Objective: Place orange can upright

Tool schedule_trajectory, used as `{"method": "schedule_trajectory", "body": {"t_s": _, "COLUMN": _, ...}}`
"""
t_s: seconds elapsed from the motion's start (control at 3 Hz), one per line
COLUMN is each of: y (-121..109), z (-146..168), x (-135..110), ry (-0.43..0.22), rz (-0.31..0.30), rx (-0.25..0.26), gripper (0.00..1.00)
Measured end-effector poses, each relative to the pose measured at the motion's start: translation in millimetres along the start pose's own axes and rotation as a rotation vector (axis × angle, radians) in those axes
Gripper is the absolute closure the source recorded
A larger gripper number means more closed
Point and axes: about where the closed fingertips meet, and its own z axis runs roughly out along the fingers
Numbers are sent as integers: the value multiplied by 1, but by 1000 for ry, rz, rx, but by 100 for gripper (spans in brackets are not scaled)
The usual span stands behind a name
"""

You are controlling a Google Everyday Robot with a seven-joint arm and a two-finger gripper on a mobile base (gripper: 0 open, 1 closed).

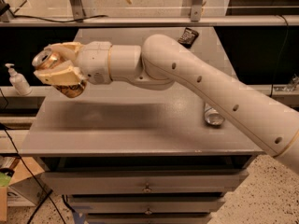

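My gripper (pixel 60 70) is at the left of the view, held above the left part of the grey table (pixel 117 125). Its cream fingers (pixel 60 74) are shut on the orange can (pixel 56 71). The can is tilted, with its silver top end up and to the left and its orange-gold bottom showing below the fingers. It hangs clear of the table top.
A blue-and-silver can (pixel 213 115) lies on its side at the table's right, partly hidden by my arm. A dark small object (pixel 188 36) lies at the far edge. A white pump bottle (pixel 17 80) stands left of the table. Drawers (pixel 147 183) are below.
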Motion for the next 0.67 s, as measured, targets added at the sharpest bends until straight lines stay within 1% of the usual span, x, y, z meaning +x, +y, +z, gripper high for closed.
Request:
{"method": "schedule_trajectory", "body": {"t_s": 0.33, "y": 6, "z": 11, "x": 0, "ry": 14, "rz": 0, "rx": -26, "gripper": 100}}
{"method": "schedule_trajectory", "body": {"t_s": 0.67, "y": 6, "z": 12, "x": 0, "ry": 15, "rz": 0, "rx": -27, "gripper": 100}}
